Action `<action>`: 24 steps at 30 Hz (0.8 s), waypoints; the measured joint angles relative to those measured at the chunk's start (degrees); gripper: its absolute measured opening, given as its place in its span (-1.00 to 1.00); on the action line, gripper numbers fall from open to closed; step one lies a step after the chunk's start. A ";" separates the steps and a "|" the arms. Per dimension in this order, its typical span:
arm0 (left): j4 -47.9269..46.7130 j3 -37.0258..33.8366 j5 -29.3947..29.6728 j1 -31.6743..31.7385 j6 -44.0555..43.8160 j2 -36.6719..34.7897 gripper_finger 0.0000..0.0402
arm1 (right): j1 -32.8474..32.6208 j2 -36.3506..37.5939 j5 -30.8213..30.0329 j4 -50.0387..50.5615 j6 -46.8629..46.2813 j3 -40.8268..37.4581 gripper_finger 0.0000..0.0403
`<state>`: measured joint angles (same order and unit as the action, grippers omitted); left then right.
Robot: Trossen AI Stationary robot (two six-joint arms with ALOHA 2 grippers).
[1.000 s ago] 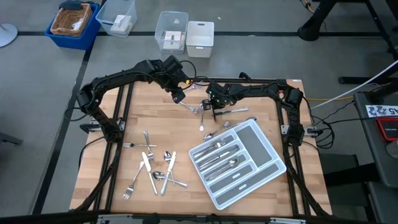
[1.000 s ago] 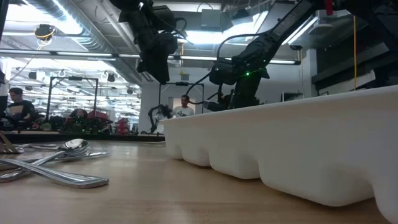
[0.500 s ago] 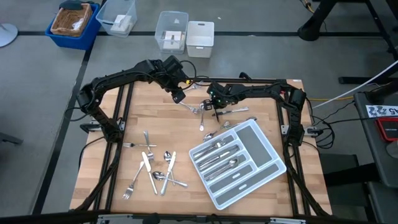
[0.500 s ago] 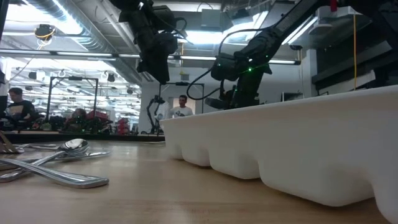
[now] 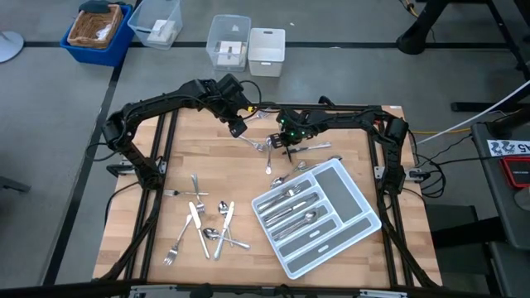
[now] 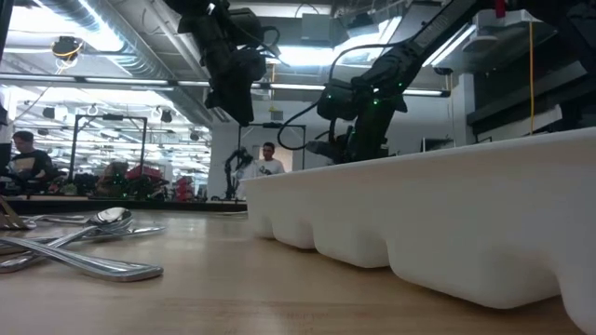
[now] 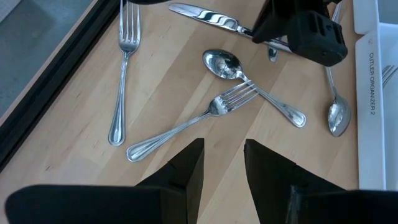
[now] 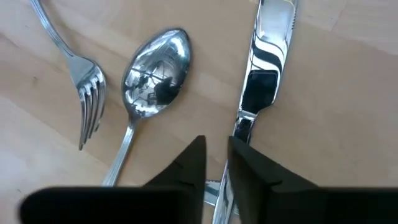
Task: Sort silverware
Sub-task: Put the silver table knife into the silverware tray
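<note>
Over on the left of the wooden table (image 5: 331,265), a loose scatter of silverware (image 5: 203,223) lies flat: forks, spoons and knives overlapping one another near the table's front half, well apart from both arms. From table height that same pile shows as a spoon (image 6: 102,220) resting across other handles.

Moving toward the middle, the left gripper (image 5: 236,126) hangs above the table's far edge, and its fingers (image 7: 186,171) stand apart with a clear gap between them, nothing held. Below it, its own camera picks out a fork (image 7: 121,68) lying alone by the table's dark frame, and a second fork (image 7: 193,121) whose tines touch the handle of a spoon (image 7: 249,84).

Just right of that, the right gripper (image 5: 284,142) is down low over a small cluster of cutlery. Its fingers (image 8: 189,165) sit narrowly parted, with the handle of a table knife (image 8: 264,68) running right between them; whether they are actually pressing on it, I cannot tell. A spoon (image 8: 152,68) lies just beside the knife, and a fork (image 8: 84,93) beside that.

Farther right, the light grey compartmented tray (image 5: 356,211) sits at an angle, with several pieces of cutlery (image 5: 296,207) already lying in its long slots.
</note>
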<state>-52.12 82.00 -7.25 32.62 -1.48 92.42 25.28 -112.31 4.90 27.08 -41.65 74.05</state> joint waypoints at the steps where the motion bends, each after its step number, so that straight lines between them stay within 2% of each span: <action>1: 0.00 0.00 0.00 -0.01 0.00 0.00 -0.48 | 0.00 0.03 -0.01 0.02 0.08 0.01 -0.56; 5: 0.00 -0.01 0.00 0.00 -0.01 0.00 -0.48 | 0.00 0.11 -0.21 0.02 0.09 0.08 -0.32; 9: 0.00 -0.01 -0.01 -0.01 -0.83 0.00 -0.48 | -0.04 0.05 -4.45 0.38 0.09 0.10 -0.23; 14: 0.02 0.00 0.00 -0.02 -1.48 0.00 -0.48 | -0.13 -0.40 -6.85 3.07 0.09 0.10 -0.21; 24: 0.04 0.00 0.00 -0.02 -1.52 -0.01 -0.48 | -0.20 -0.50 -5.03 2.55 0.00 0.12 -0.33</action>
<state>-52.07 82.00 -7.25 32.60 -3.00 92.41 25.08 -112.81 -0.14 29.63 -41.65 74.17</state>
